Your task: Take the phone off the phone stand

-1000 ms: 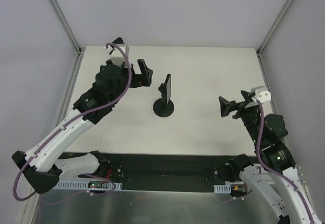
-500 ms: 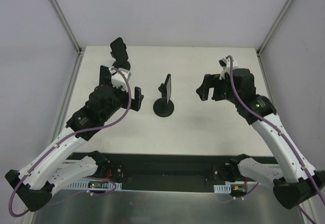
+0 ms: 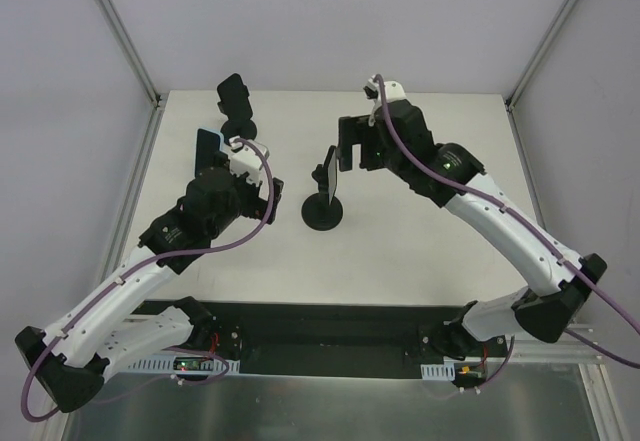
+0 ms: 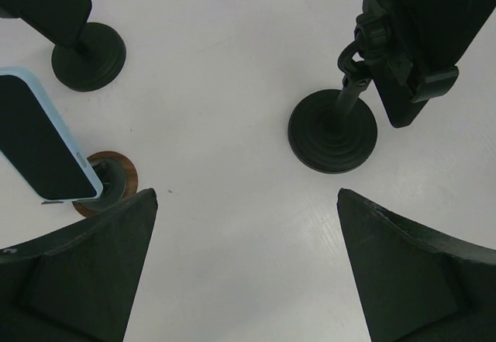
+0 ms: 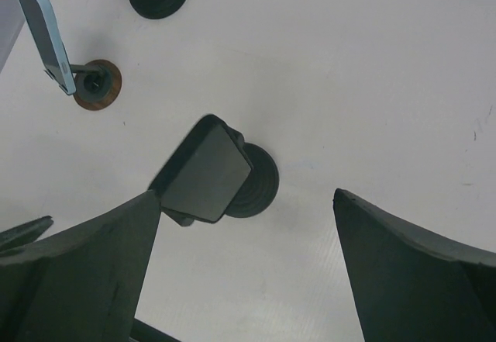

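I am working in a robotics lab cell: plain white panels (image 3: 330, 21) on aluminium frame posts (image 3: 118, 31) are enclosing the white table (image 3: 420, 261) I am bolted to. Purple cables (image 3: 268, 189) are looping along my arms (image 3: 500, 223), and wiring is lying exposed on the black base rail (image 3: 330, 326).

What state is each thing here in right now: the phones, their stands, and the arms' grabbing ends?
Middle phone: tilted, mounted on its black stand.
Blue-cased phone: mounted on the wood-based stand.
Rear phone: mounted on the rear stand.
Left end effector: open, empty.
Right end effector: open, empty, over the middle phone.
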`<action>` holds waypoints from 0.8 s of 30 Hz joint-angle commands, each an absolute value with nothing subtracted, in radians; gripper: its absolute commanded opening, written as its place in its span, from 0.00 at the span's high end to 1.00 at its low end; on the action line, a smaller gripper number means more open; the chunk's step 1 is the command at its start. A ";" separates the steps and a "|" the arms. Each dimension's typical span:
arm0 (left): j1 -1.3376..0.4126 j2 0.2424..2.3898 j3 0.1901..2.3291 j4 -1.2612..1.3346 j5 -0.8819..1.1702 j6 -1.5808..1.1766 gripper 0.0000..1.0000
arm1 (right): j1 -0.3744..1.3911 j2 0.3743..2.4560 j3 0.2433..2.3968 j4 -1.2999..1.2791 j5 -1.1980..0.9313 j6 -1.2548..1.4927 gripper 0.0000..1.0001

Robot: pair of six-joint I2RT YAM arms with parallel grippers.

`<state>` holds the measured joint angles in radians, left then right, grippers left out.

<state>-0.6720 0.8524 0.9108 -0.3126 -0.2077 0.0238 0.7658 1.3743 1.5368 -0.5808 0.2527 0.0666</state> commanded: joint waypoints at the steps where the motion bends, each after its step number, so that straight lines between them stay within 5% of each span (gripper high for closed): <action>1: -0.666 0.862 0.900 -0.298 -0.287 0.043 0.01 | 0.845 1.468 1.675 -0.603 0.434 0.061 0.04; 12: -0.666 0.844 0.893 -0.298 -0.316 0.020 0.01 | 0.953 1.635 1.758 -0.623 0.552 0.057 0.01; 24: -0.666 0.828 0.891 -0.296 -0.259 0.018 0.01 | 0.974 1.649 1.697 -0.612 0.545 0.037 0.38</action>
<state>-0.6720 0.8505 0.9005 -0.3126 -0.2947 0.0227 0.9668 1.6714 1.7153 -0.6186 0.5426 0.0559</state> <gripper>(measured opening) 0.992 0.670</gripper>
